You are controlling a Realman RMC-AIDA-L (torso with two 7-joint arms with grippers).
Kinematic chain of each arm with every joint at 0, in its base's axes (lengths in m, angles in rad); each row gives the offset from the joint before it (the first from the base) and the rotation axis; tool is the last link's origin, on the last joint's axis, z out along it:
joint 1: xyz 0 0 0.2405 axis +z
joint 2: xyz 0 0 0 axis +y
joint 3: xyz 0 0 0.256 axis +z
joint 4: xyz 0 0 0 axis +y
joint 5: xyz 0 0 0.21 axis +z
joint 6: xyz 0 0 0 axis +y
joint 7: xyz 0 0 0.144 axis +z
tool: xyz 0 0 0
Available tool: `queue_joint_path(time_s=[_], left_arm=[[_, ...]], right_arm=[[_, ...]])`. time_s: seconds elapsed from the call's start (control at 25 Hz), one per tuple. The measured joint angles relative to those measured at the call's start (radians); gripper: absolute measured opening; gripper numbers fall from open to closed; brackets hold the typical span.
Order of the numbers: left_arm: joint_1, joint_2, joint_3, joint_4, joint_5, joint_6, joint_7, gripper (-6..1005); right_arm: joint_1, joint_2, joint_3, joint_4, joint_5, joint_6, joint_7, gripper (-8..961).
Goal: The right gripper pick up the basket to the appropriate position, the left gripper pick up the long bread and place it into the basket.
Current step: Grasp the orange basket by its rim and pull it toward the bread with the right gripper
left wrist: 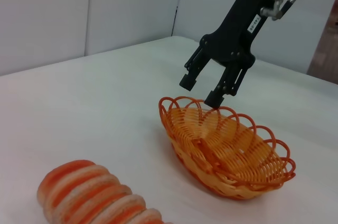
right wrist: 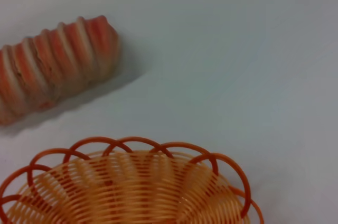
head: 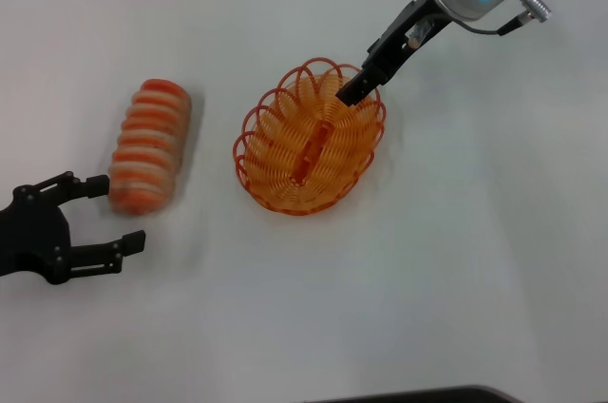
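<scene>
The long bread [head: 150,144], striped cream and orange-red, lies on the white table at the left. It also shows in the left wrist view [left wrist: 95,195] and the right wrist view [right wrist: 53,60]. The empty orange wire basket [head: 275,132] sits in the middle, also in the wrist views [left wrist: 227,150] [right wrist: 121,187]. My right gripper [head: 353,91] is open at the basket's far rim, its fingers just above the rim loops [left wrist: 202,90]. My left gripper [head: 114,215] is open at the bread's near end, one fingertip [head: 95,184] close against the loaf.
The white table [head: 456,260] surrounds both objects. A dark edge [head: 408,395] shows at the near side of the table. Grey wall panels [left wrist: 127,7] stand behind the table in the left wrist view.
</scene>
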Motion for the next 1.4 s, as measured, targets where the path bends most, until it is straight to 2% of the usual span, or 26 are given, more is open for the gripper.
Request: queue_joint_path(time_s=[1.04, 1.24, 1.4], left_arm=[[0.000, -0.003, 0.001, -0.008, 0.000, -0.003, 0.010, 938], [-0.001, -0.002, 0.001, -0.008, 0.000, -0.001, 0.011, 938], [-0.002, -0.002, 0.003, -0.008, 0.000, -0.001, 0.012, 938]], right_arm=[[0.028, 0.002, -0.010, 0.140, 0.015, 0.142, 0.040, 765], [0.037, 0.003, -0.011, 0.162, 0.032, 0.148, 0.035, 528], [0.041, 0.001, -0.011, 0.168, 0.040, 0.149, 0.033, 406]])
